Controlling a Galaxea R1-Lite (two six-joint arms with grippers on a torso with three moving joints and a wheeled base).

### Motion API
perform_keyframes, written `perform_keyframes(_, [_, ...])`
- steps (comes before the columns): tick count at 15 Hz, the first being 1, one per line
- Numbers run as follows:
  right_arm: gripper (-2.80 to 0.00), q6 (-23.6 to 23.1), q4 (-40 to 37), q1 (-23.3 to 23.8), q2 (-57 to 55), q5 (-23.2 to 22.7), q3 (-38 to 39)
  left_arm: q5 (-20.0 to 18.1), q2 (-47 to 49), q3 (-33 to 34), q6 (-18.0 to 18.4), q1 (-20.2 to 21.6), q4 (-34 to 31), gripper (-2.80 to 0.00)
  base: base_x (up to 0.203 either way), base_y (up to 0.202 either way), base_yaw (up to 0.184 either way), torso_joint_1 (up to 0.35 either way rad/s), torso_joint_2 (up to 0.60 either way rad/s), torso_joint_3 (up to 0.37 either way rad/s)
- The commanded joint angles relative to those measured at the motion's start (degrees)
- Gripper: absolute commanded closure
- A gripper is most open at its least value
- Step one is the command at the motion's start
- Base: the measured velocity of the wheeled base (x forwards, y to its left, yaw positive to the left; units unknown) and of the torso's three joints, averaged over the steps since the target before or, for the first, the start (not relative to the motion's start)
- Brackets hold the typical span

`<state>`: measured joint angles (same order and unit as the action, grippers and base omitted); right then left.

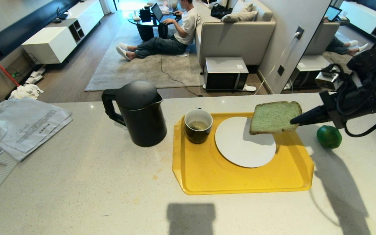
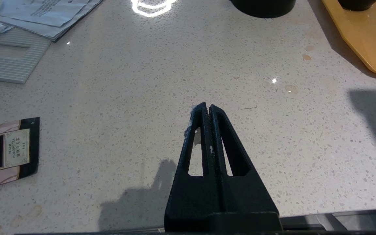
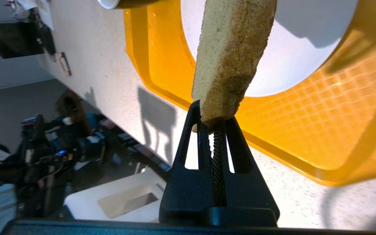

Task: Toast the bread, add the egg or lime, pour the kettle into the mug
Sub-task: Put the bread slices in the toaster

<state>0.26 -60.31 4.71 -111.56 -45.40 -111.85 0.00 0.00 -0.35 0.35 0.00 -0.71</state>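
So the bread point(image 1: 274, 117) is up in the air, clamped by one corner of its crust in the right gripper point(image 1: 295, 120), hanging flat over the right edge of the plate point(image 1: 237, 147). The shadow on the plate says it's clear of it, not touching. In the right wrist view the jaws are pinched nearly together on just a thin bit of crust point(image 3: 219, 112), so I'd call that a skinny grip.

If it were me: move slow, no wrist flicks, since a soft slice held by a corner can tear or droop. Carry it off to the right, away from the plate, don't drop it from height.

Everything else relative to the plate: mug point(image 1: 198, 125) just left of it, tea bag inside, both on the yellow tray point(image 1: 240, 179). Kettle point(image 1: 137, 112) further left, off the tray. Lime point(image 1: 329, 136) to the right, off the tray on the counter point(image 1: 77, 182).

Left gripper point(image 2: 207, 107) is squeezed closed, empty, parked over bare counter well left of the plate.

Count: one bread, one lime, one mug, one kettle, one plate, one tray. No egg that I can see.
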Motion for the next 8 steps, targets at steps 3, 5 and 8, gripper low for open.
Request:
perform_keyframes(3, [0.0, -5.6, -0.4, 0.0, 12.0, 7.9, -1.3, 0.0, 0.1, 0.0, 0.0, 0.0, 0.0, 0.0, 0.0, 0.0, 0.0, 0.0, 0.0, 0.0])
perform_keyframes(5, [0.0, -9.5, -0.4, 0.1, 15.5, 12.6, -1.3, 0.0, 0.1, 0.0, 0.0, 0.0, 0.0, 0.0, 0.0, 0.0, 0.0, 0.0, 0.0, 0.0])
perform_keyframes(8, [0.0, -14.7, -0.4, 2.0, 19.9, 15.3, -0.8, 0.0, 0.1, 0.0, 0.0, 0.0, 0.0, 0.0, 0.0, 0.0, 0.0, 0.0, 0.0, 0.0])
